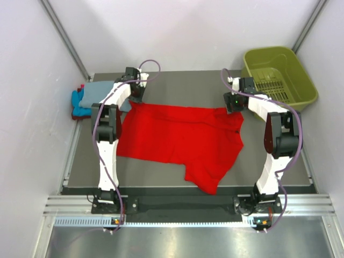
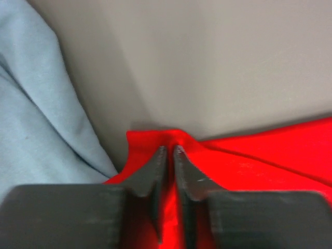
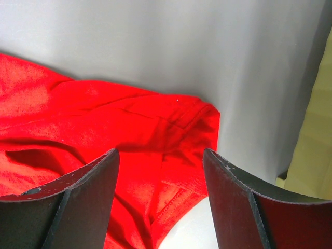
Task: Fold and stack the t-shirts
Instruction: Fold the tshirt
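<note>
The left pincer (image 2: 169,150) stood with its two fingers almost together, and a small raised fold of the red t-shirt (image 2: 249,161) was clamped between them at the far left corner of the cloth. The right pincer (image 3: 160,151) had its fingers wide apart and held nothing; it hung just above the far right corner of the same shirt. The shirt lay spread across the middle of the worktop (image 1: 188,86), with one part hanging toward the near edge. To do this step well, I think the right pincer should go straight down and take the corner hem fully, so that both corners can be lifted at an equal height and the cloth does not twist. The left side needs care, because the grey-blue t-shirt (image 2: 36,104) lay just beside that grip, on the turquoise t-shirt (image 1: 80,110). The olive-green basket (image 1: 301,99) stood at the far right corner, and no cloth was visible in it.
</note>
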`<action>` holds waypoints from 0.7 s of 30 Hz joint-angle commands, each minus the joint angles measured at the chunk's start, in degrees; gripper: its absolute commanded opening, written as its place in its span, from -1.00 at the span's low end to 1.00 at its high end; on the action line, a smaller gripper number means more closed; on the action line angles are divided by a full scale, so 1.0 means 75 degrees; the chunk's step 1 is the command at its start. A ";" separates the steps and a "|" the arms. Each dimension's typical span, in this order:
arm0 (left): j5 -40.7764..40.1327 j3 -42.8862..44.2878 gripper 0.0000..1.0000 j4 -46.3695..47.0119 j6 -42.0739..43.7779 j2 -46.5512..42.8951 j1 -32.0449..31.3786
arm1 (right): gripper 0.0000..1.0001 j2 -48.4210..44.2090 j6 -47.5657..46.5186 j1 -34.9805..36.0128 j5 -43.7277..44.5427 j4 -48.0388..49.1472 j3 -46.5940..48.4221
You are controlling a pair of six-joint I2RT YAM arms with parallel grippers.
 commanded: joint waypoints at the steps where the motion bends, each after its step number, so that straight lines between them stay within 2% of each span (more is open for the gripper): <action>1: 0.0025 0.0212 -0.77 -0.0292 0.0046 0.0173 0.0032 | 0.33 -0.0011 0.0022 0.0085 0.0037 0.0212 0.0186; 3: 0.0037 0.0235 -1.00 -0.0292 0.0046 0.0139 0.0044 | 0.33 -0.0011 0.0022 0.0085 0.0025 0.0200 0.0174; 11: 0.0037 0.0060 -1.00 -0.0175 -0.0013 -0.0832 0.0067 | 0.33 0.0047 0.0033 0.0120 0.0013 0.0188 0.0244; 21: 0.0013 -0.1592 -1.00 -0.0081 -0.0071 -0.2146 0.0067 | 0.33 0.0106 0.0045 0.0167 -0.0045 0.0200 0.0303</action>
